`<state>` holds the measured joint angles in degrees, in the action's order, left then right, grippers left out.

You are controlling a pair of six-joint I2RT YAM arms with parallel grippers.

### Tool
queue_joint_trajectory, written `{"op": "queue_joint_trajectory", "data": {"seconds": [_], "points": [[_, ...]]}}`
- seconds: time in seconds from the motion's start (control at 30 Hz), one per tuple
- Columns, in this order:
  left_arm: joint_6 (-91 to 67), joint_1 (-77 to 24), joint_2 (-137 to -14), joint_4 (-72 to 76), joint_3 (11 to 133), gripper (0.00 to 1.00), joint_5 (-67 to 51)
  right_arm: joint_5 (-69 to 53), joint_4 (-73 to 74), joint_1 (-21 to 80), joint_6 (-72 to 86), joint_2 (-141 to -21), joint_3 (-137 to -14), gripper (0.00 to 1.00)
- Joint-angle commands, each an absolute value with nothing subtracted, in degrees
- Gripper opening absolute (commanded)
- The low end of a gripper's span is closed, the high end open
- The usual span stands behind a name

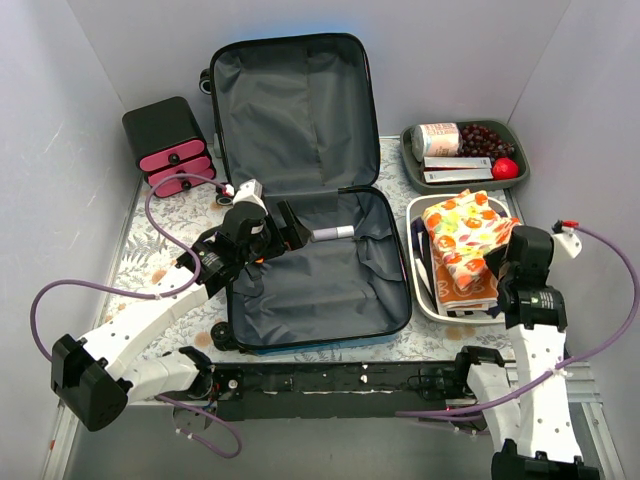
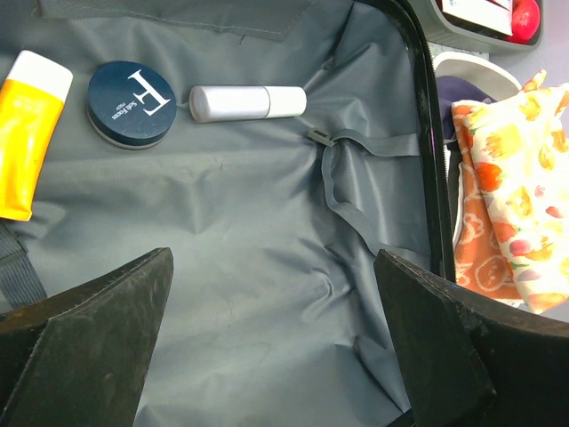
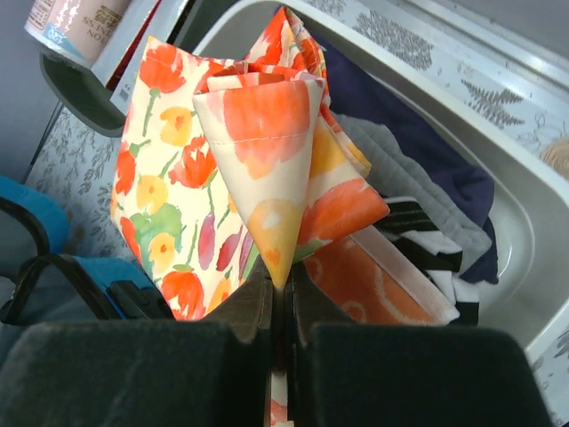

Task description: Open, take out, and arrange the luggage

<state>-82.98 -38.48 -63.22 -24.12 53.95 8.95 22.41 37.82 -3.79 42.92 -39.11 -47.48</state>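
Note:
The luggage (image 1: 300,290) lies open flat in the middle of the table, its grey lining (image 2: 249,231) showing and its lid (image 1: 290,100) leaning back. My left gripper (image 1: 291,226) (image 2: 273,258) hovers open over the lower half with nothing between its fingers. Beyond it, by the hinge, lie a white tube (image 2: 247,102) (image 1: 335,232), a round dark-blue compact (image 2: 131,102) and a yellow tube (image 2: 27,133). My right gripper (image 1: 508,262) (image 3: 283,289) is shut on a corner of a floral cloth (image 3: 258,116) (image 1: 462,235) above the white tray (image 1: 425,300).
A black box with pink drawers (image 1: 168,145) stands at the back left. A grey tray (image 1: 410,155) at the back right holds a can, grapes and a red ball. In the white tray (image 3: 524,205), navy and striped clothes (image 3: 427,205) lie under the floral cloth.

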Motion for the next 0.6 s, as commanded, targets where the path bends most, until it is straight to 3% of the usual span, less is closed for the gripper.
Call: {"op": "queue_joint_trajectory", "data": {"seconds": [0.0, 0.2, 0.3, 0.33, 0.43, 0.57], "points": [[-83.6, -38.3, -60.9, -26.8, 54.2, 0.98, 10.1, 24.0, 36.6, -4.1, 52.5, -36.0, -41.9, 0.01], [-84.9, -38.4, -60.6, -27.9, 53.4, 0.98, 10.9, 22.1, 37.9, -4.1, 55.3, -29.2, -35.3, 0.05], [-85.4, -38.4, -60.7, -27.9, 53.1, 0.98, 10.7, 20.2, 38.0, -4.1, 53.6, -27.3, -33.9, 0.31], [-85.5, -38.4, -60.6, -27.9, 53.0, 0.98, 10.6, 20.4, 38.7, -4.1, 53.0, -27.2, -33.8, 0.48], [-85.5, -38.4, -60.6, -27.9, 52.9, 0.98, 11.0, 22.6, 40.8, -4.1, 50.6, -27.7, -35.8, 0.65], [-85.4, -38.4, -60.8, -27.9, 53.3, 0.98, 11.4, 26.4, 42.5, -4.1, 45.6, -27.5, -41.5, 0.76]]}}
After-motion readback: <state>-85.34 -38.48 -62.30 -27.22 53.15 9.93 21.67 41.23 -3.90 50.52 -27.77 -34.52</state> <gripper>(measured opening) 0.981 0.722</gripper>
